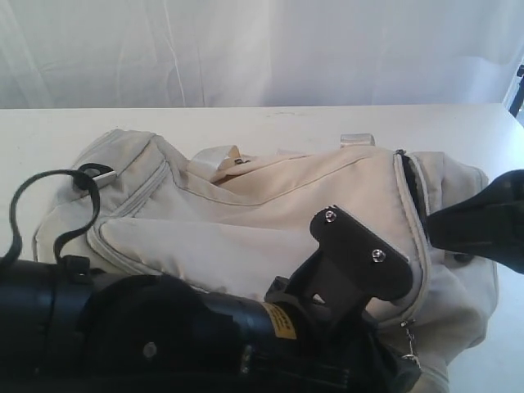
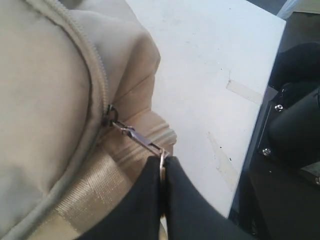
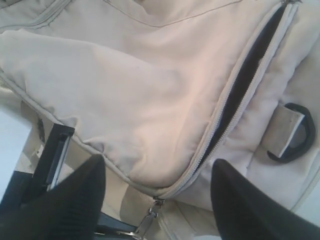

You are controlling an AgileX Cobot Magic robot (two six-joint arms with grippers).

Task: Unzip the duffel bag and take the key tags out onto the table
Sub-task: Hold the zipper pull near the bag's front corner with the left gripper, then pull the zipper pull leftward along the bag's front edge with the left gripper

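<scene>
The cream duffel bag (image 1: 246, 221) lies on its side on the white table (image 1: 270, 119). Its grey side zipper (image 3: 235, 95) stands partly open, showing a dark gap; nothing inside can be made out. The key tags are hidden. My left gripper (image 2: 163, 167) is at the bag's lower end, shut on the ring of the metal zipper pull (image 2: 137, 137), which is drawn taut from the slider. My right gripper (image 3: 157, 165) hovers open over the zipper's lower end, one finger on each side, holding nothing. In the exterior view it sits at the bag's right end (image 1: 446, 223).
A black D-ring (image 3: 295, 135) on a strap tab sits beside the zipper. A black cable (image 1: 49, 196) loops off my left arm, in front of the bag's left end. My left arm (image 1: 164, 336) fills the front. The table edge (image 2: 247, 150) runs close to the left gripper.
</scene>
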